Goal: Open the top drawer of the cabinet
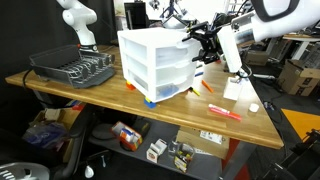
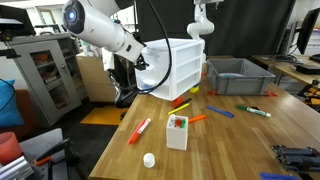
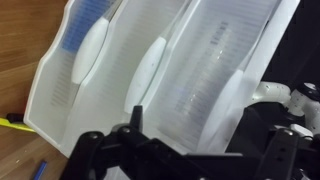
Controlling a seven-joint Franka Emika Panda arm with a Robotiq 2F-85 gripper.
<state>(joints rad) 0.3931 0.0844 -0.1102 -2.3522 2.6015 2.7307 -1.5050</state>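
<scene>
You are holding the gripper (image 3: 208, 135) with its fingers spread wide. Just beyond its fingertips the top drawer (image 3: 232, 60) is facing you, uppermost in the cabinet (image 1: 150, 70), which is standing on the table (image 1: 252, 122).

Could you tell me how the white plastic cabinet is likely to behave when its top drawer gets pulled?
The cabinet looks like thin translucent plastic, so probably light; it may slide on the smooth wooden table instead of staying put. It stands tall, so a pull at the top drawer could tilt it forward.
</scene>
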